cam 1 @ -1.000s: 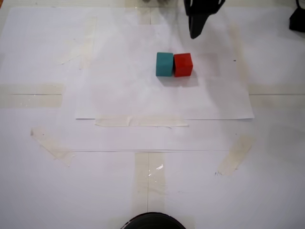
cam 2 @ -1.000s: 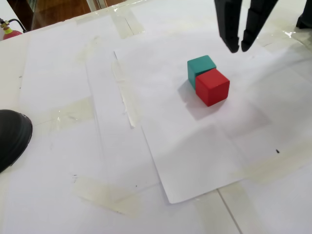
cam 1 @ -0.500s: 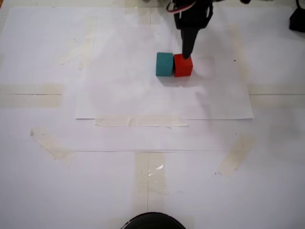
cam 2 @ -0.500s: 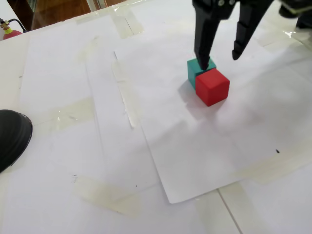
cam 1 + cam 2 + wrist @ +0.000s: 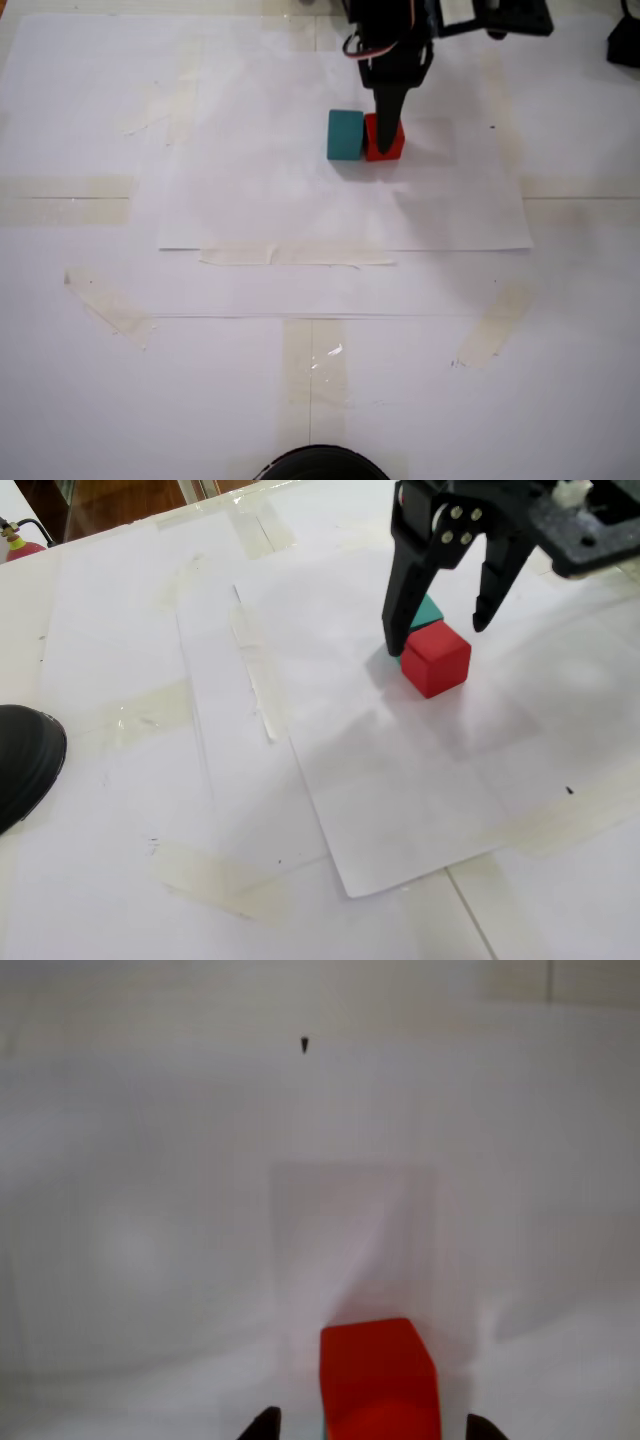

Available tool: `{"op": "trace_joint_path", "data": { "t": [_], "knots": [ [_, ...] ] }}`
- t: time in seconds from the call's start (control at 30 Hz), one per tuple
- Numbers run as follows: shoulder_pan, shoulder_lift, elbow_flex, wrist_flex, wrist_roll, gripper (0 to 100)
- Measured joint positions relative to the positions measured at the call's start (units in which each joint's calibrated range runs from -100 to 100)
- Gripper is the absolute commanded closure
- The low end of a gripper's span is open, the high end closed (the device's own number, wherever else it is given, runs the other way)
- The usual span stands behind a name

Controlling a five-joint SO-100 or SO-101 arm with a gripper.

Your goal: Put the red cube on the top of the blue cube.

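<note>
Fixed view from above, writing: none is showing that can be read.
Fixed view from above, count: one small matte bright-red cube (image 5: 384, 143) and one small matte teal cube (image 5: 345, 135) are sitting side by side and touching on a white paper sheet (image 5: 250, 200) taped to the desk (image 5: 90, 390); the teal one is lying to the left here.
Fixed view from above, end effector: the black two-finger end effector (image 5: 388, 122) is covering the middle of the red cube, so only the cube's sides and lower edge are showing.
Fixed view from above, change: a second ago it was hanging above and to the right of the cubes; it has come down onto the red one.

Wrist view, red cube (image 5: 379, 1377): it is lying at the bottom edge, between two dark fingertips (image 5: 262, 1425), with a gap on each side.
Wrist view, paper: a small dark speck (image 5: 305, 1045) is showing near the top.

Fixed view from the side, end effector (image 5: 437, 628): the jaws are standing apart, straddling the red cube (image 5: 436, 658) without touching it; one finger (image 5: 405, 590) is hiding most of the teal cube (image 5: 427, 612).
Fixed view from the side, other: a black rounded object (image 5: 25, 760) is lying at the left edge.
</note>
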Motion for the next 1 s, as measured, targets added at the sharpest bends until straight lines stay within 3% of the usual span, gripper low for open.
{"op": "trace_joint_path", "data": {
  "t": [1.0],
  "knots": [
    [0.51, 2.08, 5.78, -7.08, 0.00, 76]
  ]
}}
